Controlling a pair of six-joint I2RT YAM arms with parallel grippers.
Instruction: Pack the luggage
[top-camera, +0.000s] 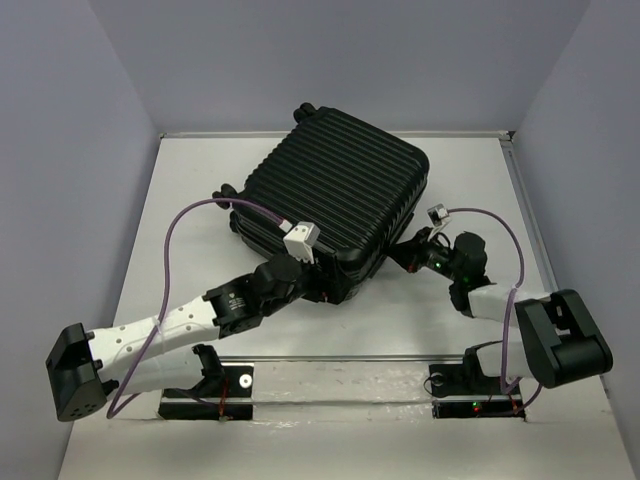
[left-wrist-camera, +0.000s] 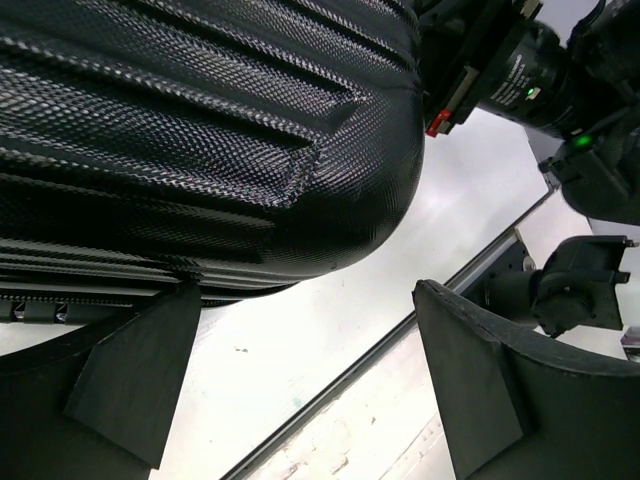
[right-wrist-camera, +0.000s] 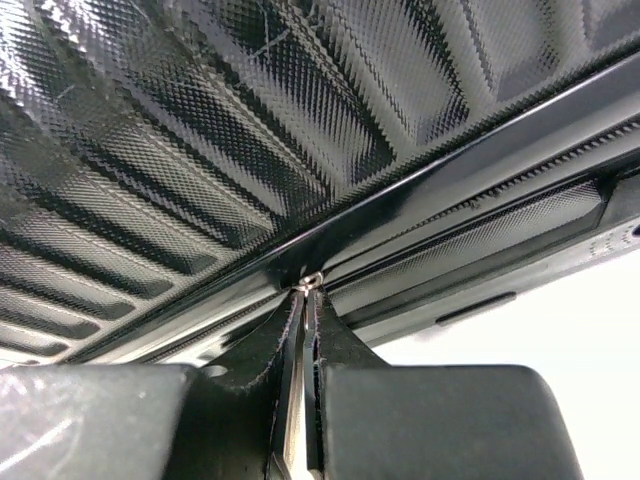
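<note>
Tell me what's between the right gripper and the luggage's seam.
A thin metal zipper pull, in the right wrist view: the right gripper is shut on it, its ring meeting the luggage at the zipper track.

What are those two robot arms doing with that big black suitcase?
Two robot arms are working on a big black suitcase that lies flat on the table with its lid down. The right gripper is pinched shut on what looks like the small metal zipper pull at the suitcase's seam. The left gripper is wide open beside a near corner of the suitcase, holding nothing.
</note>
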